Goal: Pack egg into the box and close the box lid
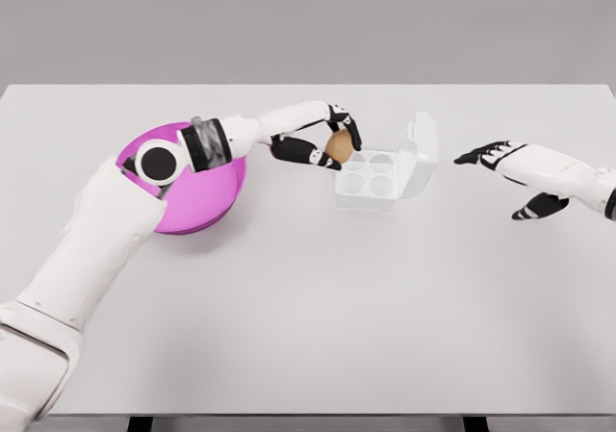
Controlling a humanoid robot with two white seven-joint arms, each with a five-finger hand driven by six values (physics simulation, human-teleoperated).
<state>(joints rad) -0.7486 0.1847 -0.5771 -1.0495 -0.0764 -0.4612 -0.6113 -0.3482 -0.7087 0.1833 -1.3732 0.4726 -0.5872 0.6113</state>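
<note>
Egg [339, 145], brown and small, sits pinched between the thumb and curled fingers of the left hand [322, 141], just above the left edge of the box [368, 180], at about 12 o'clock from the table's middle. The left hand is clenched around it, black finger pads wrapped on both sides.

Nearest the camera, the white table [308, 336] lies bare along its front edge, with two dark legs just showing below it. At 9 o'clock the left arm rises from the lower left corner and crosses over a pink bowl [197, 196], hiding much of its rim; the bowl rests on the table well left of the box.

Farther in, the box is a clear four-cup carton, its round cups visible and its lid [421, 155] standing open, tilted up on the right side. The lid stands between the box's cups and the right hand.

At 3 o'clock the right hand [510, 177] hovers above the table near the lid but apart from it, fingers spread loose, grasping nothing.

Beyond the table's far edge, a plain grey wall fills the background.
</note>
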